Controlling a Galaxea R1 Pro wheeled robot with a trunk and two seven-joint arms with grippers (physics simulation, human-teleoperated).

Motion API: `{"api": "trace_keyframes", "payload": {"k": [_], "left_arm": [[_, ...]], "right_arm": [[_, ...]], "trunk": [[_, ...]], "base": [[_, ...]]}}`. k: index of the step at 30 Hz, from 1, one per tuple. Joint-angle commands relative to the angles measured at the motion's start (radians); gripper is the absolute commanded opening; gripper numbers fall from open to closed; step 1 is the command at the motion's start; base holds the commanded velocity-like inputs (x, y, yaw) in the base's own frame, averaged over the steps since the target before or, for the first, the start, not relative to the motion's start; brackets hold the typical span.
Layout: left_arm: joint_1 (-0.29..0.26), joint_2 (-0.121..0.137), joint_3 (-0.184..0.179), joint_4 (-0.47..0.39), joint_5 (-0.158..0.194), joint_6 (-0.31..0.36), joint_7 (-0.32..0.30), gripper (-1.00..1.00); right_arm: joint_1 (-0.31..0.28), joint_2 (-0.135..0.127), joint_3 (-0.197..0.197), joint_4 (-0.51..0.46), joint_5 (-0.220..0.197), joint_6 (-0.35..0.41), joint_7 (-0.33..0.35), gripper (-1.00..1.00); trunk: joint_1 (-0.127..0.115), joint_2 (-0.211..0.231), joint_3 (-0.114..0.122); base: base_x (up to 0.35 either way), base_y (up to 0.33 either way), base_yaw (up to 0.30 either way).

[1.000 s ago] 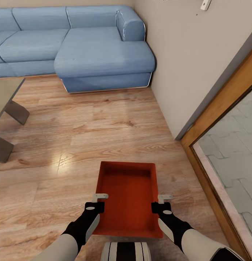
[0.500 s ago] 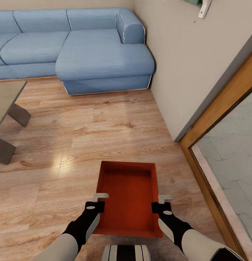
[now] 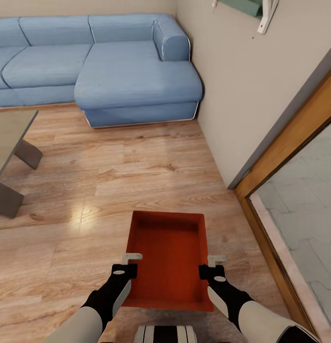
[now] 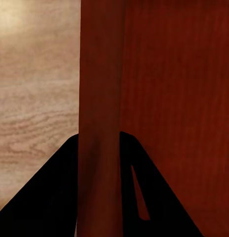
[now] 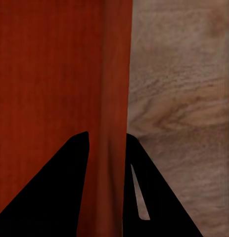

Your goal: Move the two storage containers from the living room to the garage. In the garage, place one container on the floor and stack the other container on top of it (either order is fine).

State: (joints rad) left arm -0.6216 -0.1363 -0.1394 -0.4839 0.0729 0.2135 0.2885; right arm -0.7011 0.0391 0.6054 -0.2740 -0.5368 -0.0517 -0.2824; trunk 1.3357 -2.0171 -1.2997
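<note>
Far left of the frame there's a grey table (image 3: 5, 143), with the blue sofa (image 3: 103, 62) across the upper left. Low in the middle, the left gripper (image 3: 130, 259) is clamped onto the left wall of the orange-red storage container (image 3: 168, 257), one finger each side of the wall. The right gripper (image 3: 214, 261) pinches the right wall the same way. The container is held over the wood-plank floor (image 3: 137, 166). Wood-framed glass door (image 3: 289, 157) runs down the right edge.

Both arms reached forward, level and parallel; the left tool (image 3: 130, 261) and right tool (image 3: 213, 262) each clamped a side wall of the container (image 3: 168, 257).
</note>
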Motion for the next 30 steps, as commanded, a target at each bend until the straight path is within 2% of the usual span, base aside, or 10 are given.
{"api": "trace_keyframes", "payload": {"k": [1,30], "left_arm": [[0.0,0.001,-0.005,0.016,0.007,0.01,0.015,-1.0],[0.0,0.001,-0.006,0.015,0.007,0.009,0.015,-1.0]], "right_arm": [[-0.001,-0.001,-0.01,-0.001,0.01,-0.058,-0.014,-1.0],[-0.001,-0.005,-0.01,-0.01,0.014,-0.051,-0.011,-1.0]], "trunk": [[-0.004,0.007,0.003],[-0.115,0.21,0.094]], "base": [[0.0,0.0,0.0],[0.0,0.0,0.0]]}}
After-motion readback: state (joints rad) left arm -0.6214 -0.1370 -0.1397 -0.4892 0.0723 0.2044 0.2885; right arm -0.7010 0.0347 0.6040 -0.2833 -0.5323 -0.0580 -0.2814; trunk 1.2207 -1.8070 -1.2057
